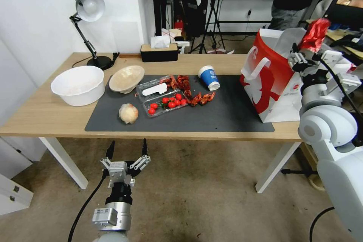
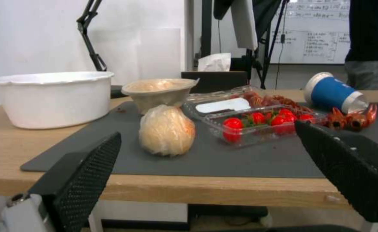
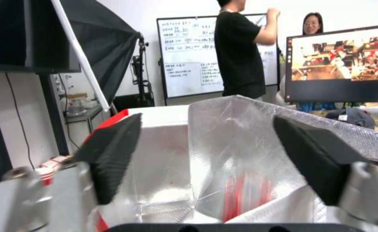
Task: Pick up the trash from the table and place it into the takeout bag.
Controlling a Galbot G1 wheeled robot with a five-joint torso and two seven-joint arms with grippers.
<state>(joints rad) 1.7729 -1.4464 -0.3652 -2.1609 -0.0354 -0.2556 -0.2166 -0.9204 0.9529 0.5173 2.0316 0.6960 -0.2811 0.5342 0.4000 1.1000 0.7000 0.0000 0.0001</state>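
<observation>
The trash lies on the table [image 1: 38,117] and its dark mat [image 1: 227,117]: a pale wrinkly ball [image 1: 128,113] [image 2: 166,130] near the front, a beige shallow bowl [image 1: 126,78] [image 2: 159,91] behind it, and a blue-and-white paper cup [image 1: 209,77] [image 2: 333,91] on its side. The red and white takeout bag [image 1: 272,79] stands at the right end. My right gripper [image 1: 298,59] [image 3: 207,120] hangs open over the bag's mouth, nothing between its fingers, facing the silvery lining [image 3: 240,145]. My left gripper [image 1: 127,147] [image 2: 207,129] is open just before the table's front edge, facing the ball.
A large white bowl [image 1: 78,85] sits at the left. A clear box of cherry tomatoes [image 1: 166,104] and red crayfish shells [image 1: 200,98] lie mid-mat. A desk lamp [image 1: 89,11] and tissue box [image 1: 159,51] stand at the back. A red crinkled thing [image 1: 314,34] is falling from my right gripper into the bag.
</observation>
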